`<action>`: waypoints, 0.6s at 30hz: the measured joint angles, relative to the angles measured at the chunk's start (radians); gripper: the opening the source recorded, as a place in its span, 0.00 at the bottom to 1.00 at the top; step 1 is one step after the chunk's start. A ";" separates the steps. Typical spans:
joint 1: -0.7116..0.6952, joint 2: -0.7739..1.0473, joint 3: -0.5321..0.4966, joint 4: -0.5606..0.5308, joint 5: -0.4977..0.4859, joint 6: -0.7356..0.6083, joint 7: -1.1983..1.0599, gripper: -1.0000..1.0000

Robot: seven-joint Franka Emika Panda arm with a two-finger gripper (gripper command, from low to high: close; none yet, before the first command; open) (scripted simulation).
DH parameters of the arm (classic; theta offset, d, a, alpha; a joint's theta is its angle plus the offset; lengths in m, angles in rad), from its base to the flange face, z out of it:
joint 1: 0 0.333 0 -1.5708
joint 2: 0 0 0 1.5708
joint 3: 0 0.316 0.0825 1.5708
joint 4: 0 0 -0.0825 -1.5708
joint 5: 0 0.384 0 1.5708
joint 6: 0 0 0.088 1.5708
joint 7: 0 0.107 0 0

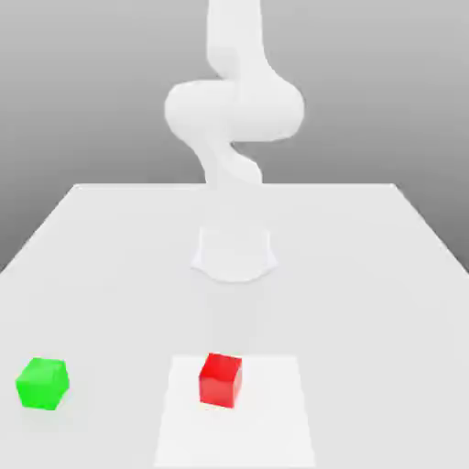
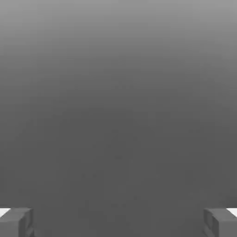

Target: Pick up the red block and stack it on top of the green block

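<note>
In the exterior view, the white arm [image 1: 236,110] rises from its base [image 1: 234,255] on a pale table [image 1: 348,275], in the middle from left to right and beyond both blocks. The red block [image 1: 221,380] sits near the camera, around the middle, on a brighter white patch [image 1: 266,430] of the tabletop, close to that patch's far edge. The green block [image 1: 42,384] rests on the table at the exterior view's left, well apart from the red block and outside the white patch. Both blocks are turned slightly, so their tops and sides show. The faces of the two blocks are plain; no brand, label or writing can be read on them, on the arm or on the table.

In the hand view, the gripper [image 2: 119,223] is released, its two dark fingers [image 2: 14,223] wide apart with nothing between them, against a plain grey background [image 2: 118,115].
</note>
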 joint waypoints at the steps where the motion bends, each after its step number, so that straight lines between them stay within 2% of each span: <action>1: 0.002 0.039 -0.006 -0.024 0.010 0.024 0.003 0.50; 11: 0.008 0.420 -0.024 -0.252 0.071 0.252 0.052 0.50; 15: -0.001 0.566 -0.018 -0.342 0.056 0.342 0.099 0.50; 18: -0.015 0.672 -0.020 -0.409 0.010 0.410 0.159 0.50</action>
